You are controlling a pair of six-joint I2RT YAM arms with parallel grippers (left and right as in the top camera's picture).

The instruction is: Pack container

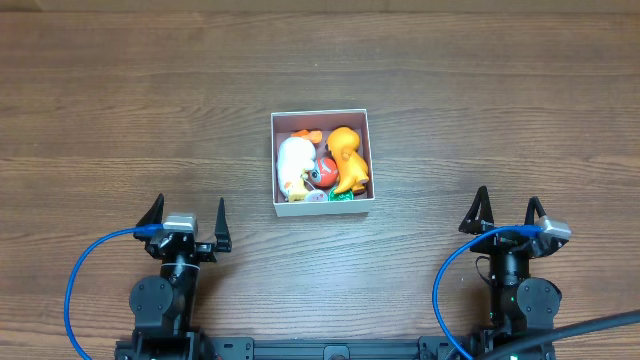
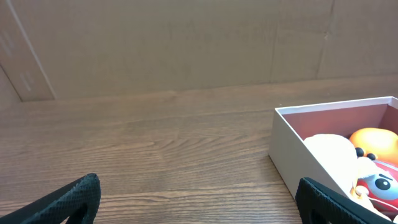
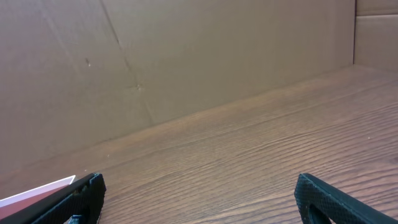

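Overhead, the container [image 1: 320, 209] sits mid-table, well ahead of both arms: a shallow square box with thin white walls. Packed close inside are a white toy [image 1: 294, 160], an orange toy [image 1: 346, 155], something red [image 1: 325, 172] between them and a scrap of green [image 1: 343, 197] at the near wall. The left gripper [image 1: 187, 210] has its jaws spread wide, holding nothing. The right gripper [image 1: 508, 205] is the same, wide apart and empty.

Only the left wrist view gives the box side-on, showing its pinkish inner face and the white toy's rounded top, with one black finger [image 2: 329, 202] crossing its near corner. The right wrist view catches just a sliver of the box at bottom left. Both wrist views show a cardboard backdrop [image 2: 155, 43] that overhead misses.

The table [image 1: 120, 100] is brown wood grain. A blue cable [image 1: 75, 290] loops beside each arm base.
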